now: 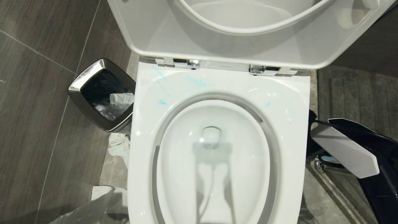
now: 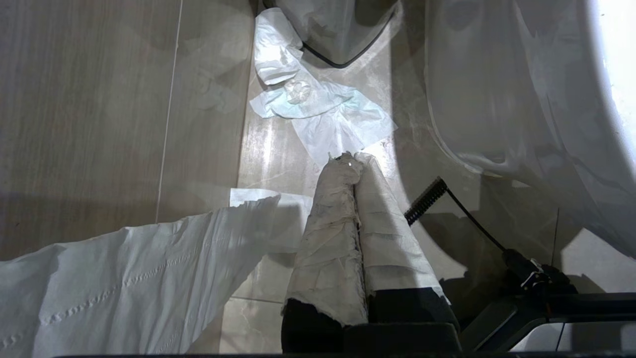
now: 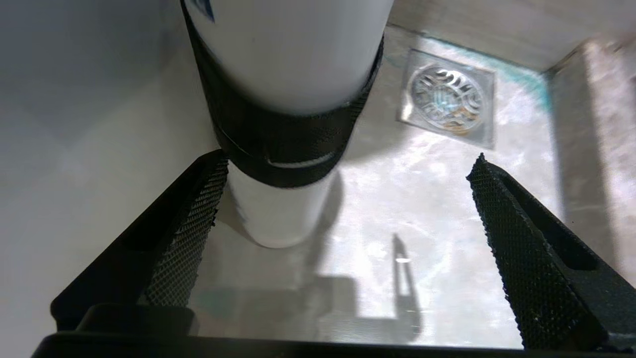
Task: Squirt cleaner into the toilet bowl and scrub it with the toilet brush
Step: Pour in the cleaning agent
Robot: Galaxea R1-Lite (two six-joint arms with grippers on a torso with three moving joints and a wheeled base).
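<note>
While the toilet bowl [image 1: 217, 149] stands with seat and lid raised, the scene can be read from its left side to its right. To the left of the bowl stands a small steel-rimmed bin [image 1: 101, 93] with paper inside, and crumpled tissue [image 1: 119, 146] lies on the floor just beside the bowl's base. The left gripper [image 2: 354, 164], wrapped in white cloth, hangs low on that same side with its fingers pressed together and nothing between them.

On the bowl itself, thin turquoise smears of cleaner [image 1: 199, 82] lie on the back part of the rim, and a few fainter spots sit toward the right rim. The water in the basin looks clear, so the squirting seems only partly done or has mostly missed the basin.

To the right of the bowl, low near the floor, the right gripper [image 3: 343, 209] has its jaws spread wide and holds nothing. A white cylinder with a black textured band [image 3: 288, 124] stands just beside one finger; whether they touch cannot be told. A floor drain [image 3: 447, 97] lies beyond it.

The toilet brush is not visible, so the scrubbing appears not yet started.
</note>
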